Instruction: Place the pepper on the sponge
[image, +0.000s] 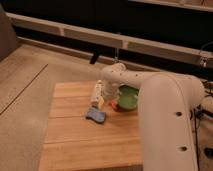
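From where I stand, the gripper (108, 98) hangs low over the far middle of the wooden table (75, 142). It is wedged between a slim white bottle (96, 92) on one side and a round green bowl (132, 96) on the other. Its fingers stand spread, and I can make out nothing caught between them.

The pepper (102, 103) shows only as a small orange-red fleck at the bowl's foot, right beside the gripper. It sits well clear of the sponge (95, 116), off to its far right. It does not look to be resting on top. The sponge lies flat on the wood, nearer to me than everything else.

I'd guess the pepper weighs next to nothing. Its skin is smooth and glossy and its body is rounded, so it could slip out of a hard pinch or roll if nudged. The sensible hold is across the thick middle of its body, gently, not on the tapering tip. The bottle is very close and could be knocked over. The sponge is soft and small, so the pepper would settle best laid along its length.
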